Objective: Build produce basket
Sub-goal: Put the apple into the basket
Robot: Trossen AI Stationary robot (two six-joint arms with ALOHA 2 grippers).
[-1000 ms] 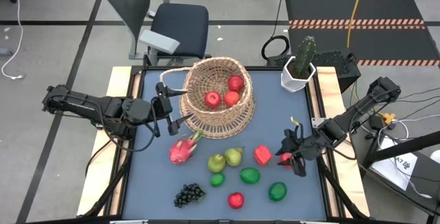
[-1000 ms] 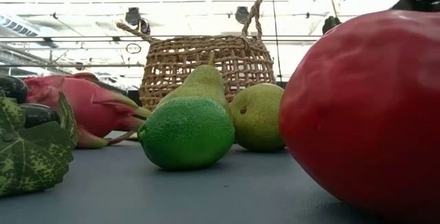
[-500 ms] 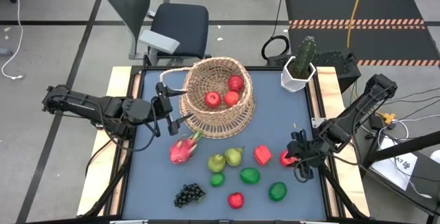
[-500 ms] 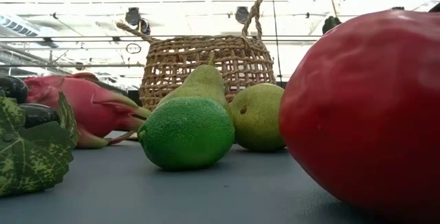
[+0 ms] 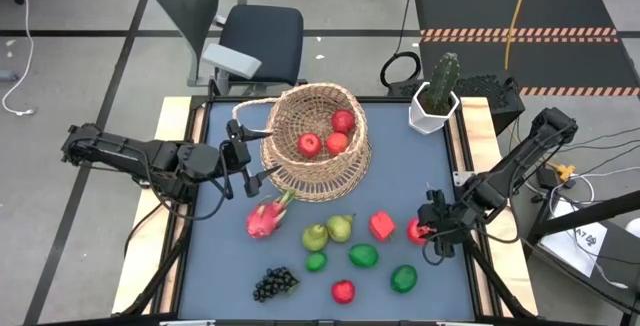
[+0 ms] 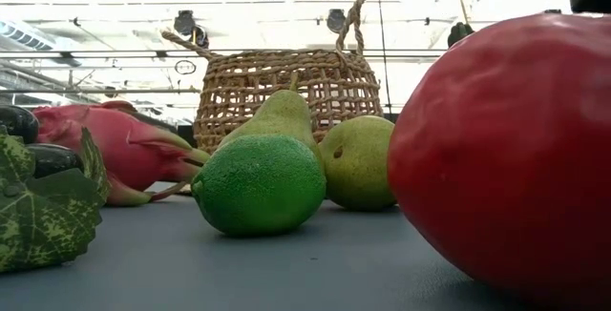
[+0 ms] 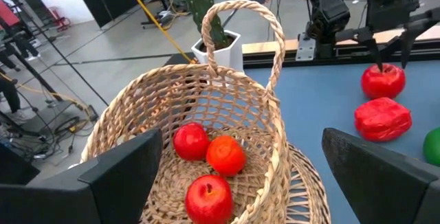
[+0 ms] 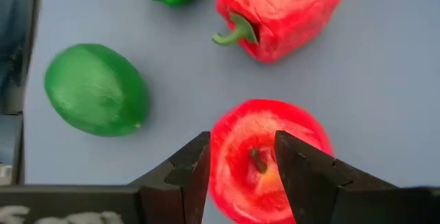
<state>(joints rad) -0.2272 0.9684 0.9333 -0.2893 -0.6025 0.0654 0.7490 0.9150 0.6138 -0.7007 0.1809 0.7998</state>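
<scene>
The tan wicker basket (image 5: 318, 144) stands at the table's far middle with three red fruits (image 5: 336, 138) inside; it also shows in the left wrist view (image 7: 206, 141). My left gripper (image 5: 248, 159) is open at the basket's left side, with the basket wall seen between its fingers. My right gripper (image 5: 428, 234) is open, pointing down over a red apple (image 5: 416, 230) at the table's right. In the right wrist view its fingers stand over the apple (image 8: 265, 159), one on either side of the stem. I see no touch. Loose produce lies on the near half of the table.
A dragon fruit (image 5: 265, 216), two pears (image 5: 328, 232), a red pepper (image 5: 381, 226), green rounds (image 5: 363, 256), a second red apple (image 5: 343, 291) and grapes (image 5: 275, 284) lie on the mat. A white pot with a cactus (image 5: 433, 101) stands far right.
My right gripper has shifted a little down and toward the table's right edge, and the red apple beside it now shows more fully. The apple itself stays on the mat. The left arm and the basket have kept still.
</scene>
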